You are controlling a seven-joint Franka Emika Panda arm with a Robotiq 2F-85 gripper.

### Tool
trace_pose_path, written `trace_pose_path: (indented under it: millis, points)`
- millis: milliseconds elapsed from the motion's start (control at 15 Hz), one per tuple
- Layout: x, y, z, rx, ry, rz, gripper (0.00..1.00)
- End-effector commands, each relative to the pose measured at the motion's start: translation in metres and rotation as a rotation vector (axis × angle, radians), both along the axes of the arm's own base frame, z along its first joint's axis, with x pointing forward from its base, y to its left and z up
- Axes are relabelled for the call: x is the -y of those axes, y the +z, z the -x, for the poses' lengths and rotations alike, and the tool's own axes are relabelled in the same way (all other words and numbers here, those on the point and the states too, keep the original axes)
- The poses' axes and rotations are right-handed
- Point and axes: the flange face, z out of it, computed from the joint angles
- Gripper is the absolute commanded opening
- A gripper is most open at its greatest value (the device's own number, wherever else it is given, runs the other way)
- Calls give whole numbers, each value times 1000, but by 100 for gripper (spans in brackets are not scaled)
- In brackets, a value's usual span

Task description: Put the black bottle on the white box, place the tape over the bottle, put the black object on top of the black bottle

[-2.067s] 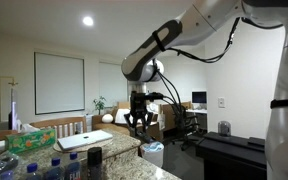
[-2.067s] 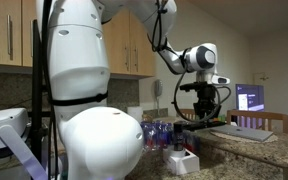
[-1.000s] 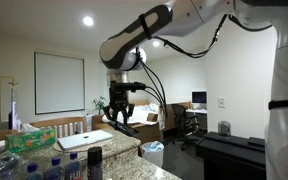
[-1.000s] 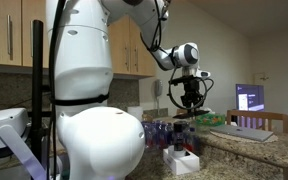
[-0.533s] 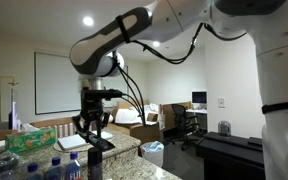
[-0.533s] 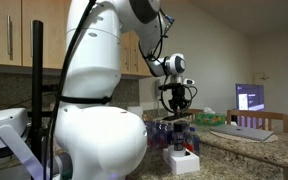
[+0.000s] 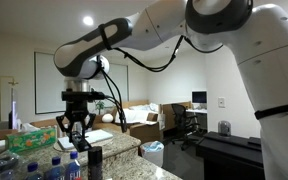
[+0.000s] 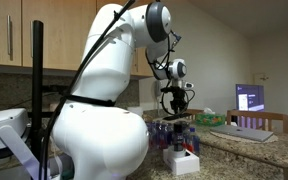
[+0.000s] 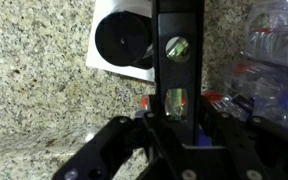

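My gripper is shut on the black object, a long black spirit level with green vials that runs up the wrist view. To its left, the black bottle shows from above as a dark round top standing on the white box. I cannot tell the tape apart from the bottle. In both exterior views the gripper hangs above the counter. The black bottle stands just below and to the right of it. The white box sits on the counter.
Several clear plastic bottles with blue caps stand close beside the box. The granite counter carries a laptop and a green packet. A monitor stands farther back.
The arm has swung across the counter with the black object in the gripper, from over the laptop end to above the black bottle and the clear bottles. The gripper stayed shut.
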Motion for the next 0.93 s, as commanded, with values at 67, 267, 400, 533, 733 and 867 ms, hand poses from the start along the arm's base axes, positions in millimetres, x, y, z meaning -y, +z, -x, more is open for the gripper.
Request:
trace_pose_path:
  millis: [67,267,400,533,733,867]
  points:
    - [2,43,2,11,-61,12,17]
    - [4,41,4,-23,-74,10,17]
    - [7,32,6,-37,-87,7,17]
    - [9,22,10,-53,-100,-3,17]
    - [11,12,22,-73,-124,-18,17]
    - [12,8,31,-75,-155,-18,17]
